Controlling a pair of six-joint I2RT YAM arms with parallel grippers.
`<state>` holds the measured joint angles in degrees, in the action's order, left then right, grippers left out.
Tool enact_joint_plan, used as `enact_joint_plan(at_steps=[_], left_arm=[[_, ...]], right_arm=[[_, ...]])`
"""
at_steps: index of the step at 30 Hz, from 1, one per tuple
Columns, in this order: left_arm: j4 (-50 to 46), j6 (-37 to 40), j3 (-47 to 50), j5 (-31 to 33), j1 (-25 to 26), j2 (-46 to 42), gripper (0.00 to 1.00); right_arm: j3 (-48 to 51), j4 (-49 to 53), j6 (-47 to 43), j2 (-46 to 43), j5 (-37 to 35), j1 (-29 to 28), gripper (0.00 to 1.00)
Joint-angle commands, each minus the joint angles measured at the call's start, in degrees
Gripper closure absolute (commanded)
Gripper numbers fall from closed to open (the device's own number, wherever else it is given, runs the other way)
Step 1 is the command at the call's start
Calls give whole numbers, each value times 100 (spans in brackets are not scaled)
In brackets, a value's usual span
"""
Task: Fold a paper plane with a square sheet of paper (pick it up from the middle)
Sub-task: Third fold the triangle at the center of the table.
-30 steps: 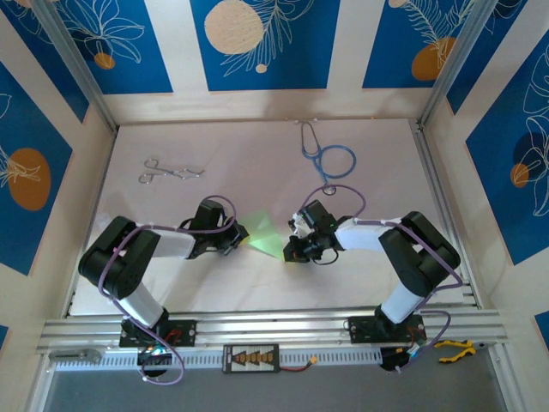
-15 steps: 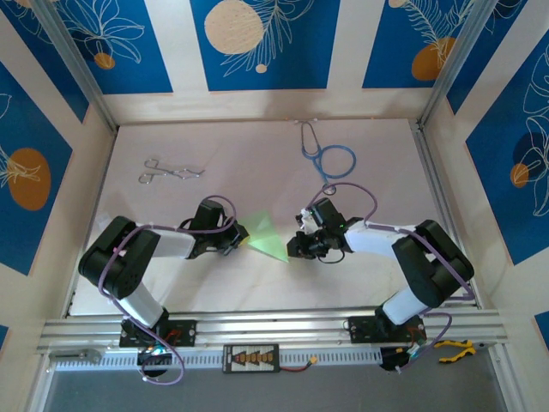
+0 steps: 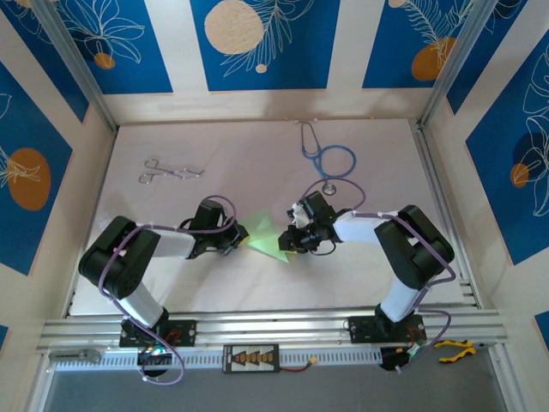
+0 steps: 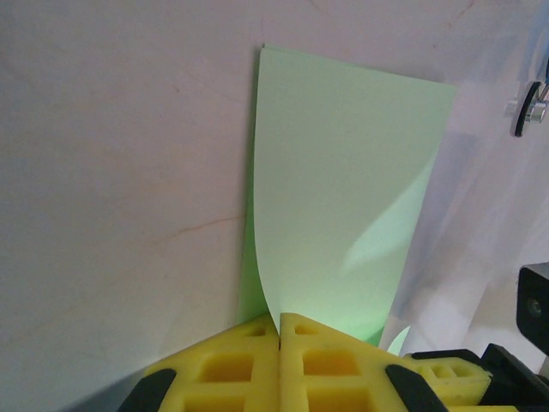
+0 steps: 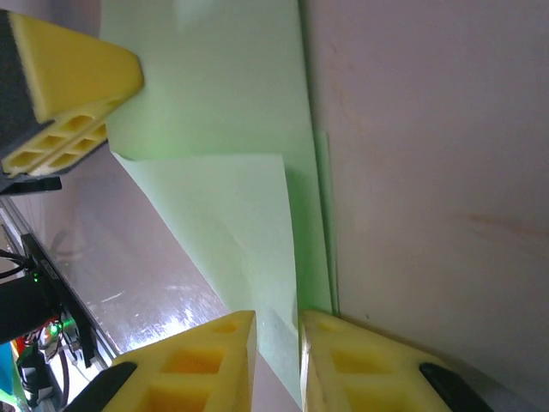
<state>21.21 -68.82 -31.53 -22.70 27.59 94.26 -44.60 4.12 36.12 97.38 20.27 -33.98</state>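
Paper first, from the top view: one thin pale green paper sheet (image 3: 268, 235) lay near the middle of the smooth whitish bench (image 3: 249, 146), partly folded into a pointed, triangular shape. It sat between two pincers, the left pincer (image 3: 244, 233) at its left edge and the right pincer (image 3: 292, 244) at its right corner. Farther back lay one blue stethoscope with a looped tube (image 3: 330, 159). Well apart to its left lay one thin metal ring-handled instrument.

From the left wrist, the left pincer's two yellow foam fingers (image 4: 223, 365), moulded with hollow cells, were pressed together on the sheet's near edge. The sheet rose from them in a smooth curve, matte and unmarked.

From the right wrist, the right pincer's two yellow fingers (image 5: 360, 369) stood slightly apart, gripping nothing. A corner of the sheet lay in the narrow gap. One folded flap overlaid the lower layer.
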Motion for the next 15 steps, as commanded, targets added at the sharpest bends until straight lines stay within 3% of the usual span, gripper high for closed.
enact_joint_plan(at_steps=[1,5,9,15], left_arm=[[105,116,28,-147,-79,109,100],[404,111,80,-215,-80,65,100],[620,90,98,-251,-81,48,91],[629,117,85,-314,-79,164,94]], right_arm=[[-187,-38,-61,136,274,30,81],[-241,-79,-30,200,264,66,85],[-235,-112,-8,219,235,91,91],[-242,-257,-126,235,381,108,97]])
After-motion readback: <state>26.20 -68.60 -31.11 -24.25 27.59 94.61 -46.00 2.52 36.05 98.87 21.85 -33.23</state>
